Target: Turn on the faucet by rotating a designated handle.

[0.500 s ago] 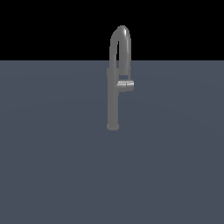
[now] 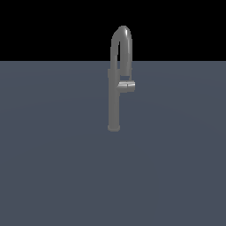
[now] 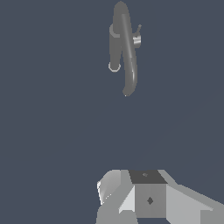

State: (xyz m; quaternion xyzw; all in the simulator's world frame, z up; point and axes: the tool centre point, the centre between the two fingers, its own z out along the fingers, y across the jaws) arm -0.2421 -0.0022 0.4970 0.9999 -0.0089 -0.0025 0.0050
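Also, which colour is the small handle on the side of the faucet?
Grey metallic, like the faucet column; the handle shows best in the exterior view.

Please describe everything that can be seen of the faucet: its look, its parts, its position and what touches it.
The faucet looks like smooth grey metal. It has a straight upright column with a slightly wider foot, which stands on the flat grey-blue surface. On top, a narrow inverted-U spout bends over and ends beside the column. The handle, a short stubby cylinder, juts out sideways toward the exterior view's right, just under the spout's open end. Nothing but the surface touches the faucet. In the wrist view it lies well clear of the arm's hardware.
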